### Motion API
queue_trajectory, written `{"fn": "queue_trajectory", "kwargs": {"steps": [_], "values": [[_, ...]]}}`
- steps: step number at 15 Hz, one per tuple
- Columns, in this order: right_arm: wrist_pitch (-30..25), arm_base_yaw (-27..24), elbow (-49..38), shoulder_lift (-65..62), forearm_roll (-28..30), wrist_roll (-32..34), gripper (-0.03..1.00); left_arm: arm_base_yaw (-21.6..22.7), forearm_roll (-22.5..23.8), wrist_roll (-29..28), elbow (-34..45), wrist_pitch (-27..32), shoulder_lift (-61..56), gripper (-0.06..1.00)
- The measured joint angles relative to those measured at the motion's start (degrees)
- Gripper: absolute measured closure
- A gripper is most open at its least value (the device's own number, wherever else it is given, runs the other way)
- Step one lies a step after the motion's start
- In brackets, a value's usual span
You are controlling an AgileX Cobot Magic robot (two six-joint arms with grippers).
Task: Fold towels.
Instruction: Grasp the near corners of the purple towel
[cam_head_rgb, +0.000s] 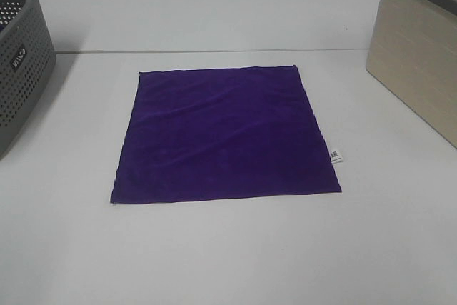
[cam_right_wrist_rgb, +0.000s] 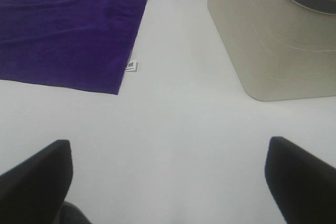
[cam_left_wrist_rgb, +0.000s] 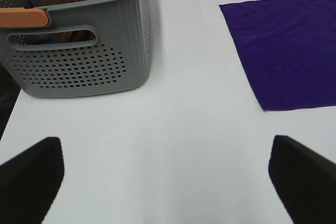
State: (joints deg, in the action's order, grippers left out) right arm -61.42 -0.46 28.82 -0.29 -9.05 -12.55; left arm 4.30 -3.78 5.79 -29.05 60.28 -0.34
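The purple towel (cam_head_rgb: 225, 133) lies flat on the white tabletop (cam_head_rgb: 228, 255); the left pincer (cam_left_wrist_rgb: 164, 156) and right pincer (cam_right_wrist_rgb: 168, 153) are both spread wide

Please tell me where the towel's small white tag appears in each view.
Exterior high: the white tag sits on the right edge of the purple towel, near its front corner.
Left wrist: not in view; only part of the towel shows, beside the grey basket.
Right wrist: the tag is on the towel edge facing the beige bin.
Shared landmark: the purple towel, in all three views.

Deep purple towel (cam_head_rgb: 225, 133), grey basket (cam_head_rgb: 21, 69)
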Motion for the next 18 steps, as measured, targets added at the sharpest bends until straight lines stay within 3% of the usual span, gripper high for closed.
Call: {"fn": "queue_trajectory", "kwargs": {"steps": [18], "values": [[0.1,0.0,0.0,2.3,0.8,0.0,-0.02,0.0,-0.1,0.1,0.0,0.0,0.0,-0.04]]}}
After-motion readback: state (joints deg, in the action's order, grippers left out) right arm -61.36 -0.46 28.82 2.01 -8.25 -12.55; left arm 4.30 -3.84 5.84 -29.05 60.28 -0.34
